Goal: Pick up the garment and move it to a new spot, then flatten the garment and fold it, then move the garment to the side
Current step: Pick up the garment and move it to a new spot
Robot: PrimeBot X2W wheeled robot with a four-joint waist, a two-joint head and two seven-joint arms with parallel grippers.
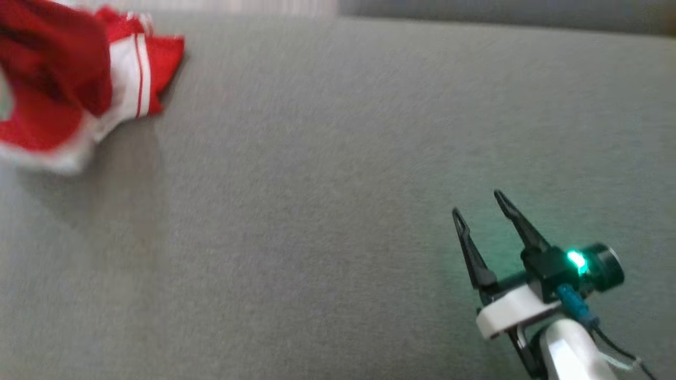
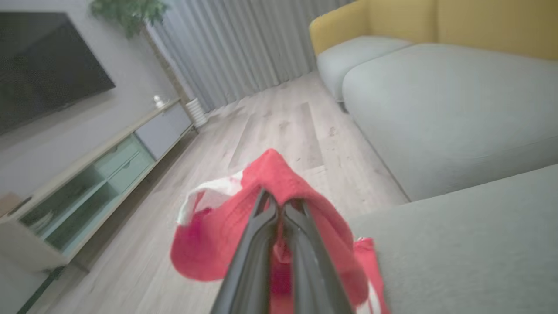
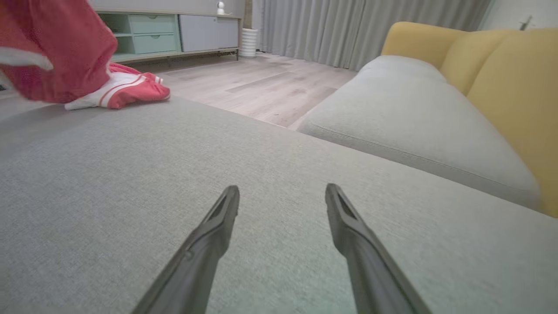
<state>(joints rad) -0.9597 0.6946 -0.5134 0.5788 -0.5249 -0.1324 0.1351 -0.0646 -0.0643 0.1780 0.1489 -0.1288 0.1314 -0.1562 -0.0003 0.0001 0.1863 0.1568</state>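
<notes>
The garment is red with white bands and stripes, bunched at the far left of the grey cushion. Part of it hangs lifted while its lower end still rests on the cushion. My left gripper is shut on a fold of the red garment, which drapes around its fingers. Low on the right, my right gripper hovers over bare cushion, open, with nothing between its fingers. From that wrist the garment shows at the upper left.
The cushion's far edge drops to a wooden floor. A yellow sofa with a grey seat stands to the right. A TV cabinet, a dark screen and grey curtains line the far wall.
</notes>
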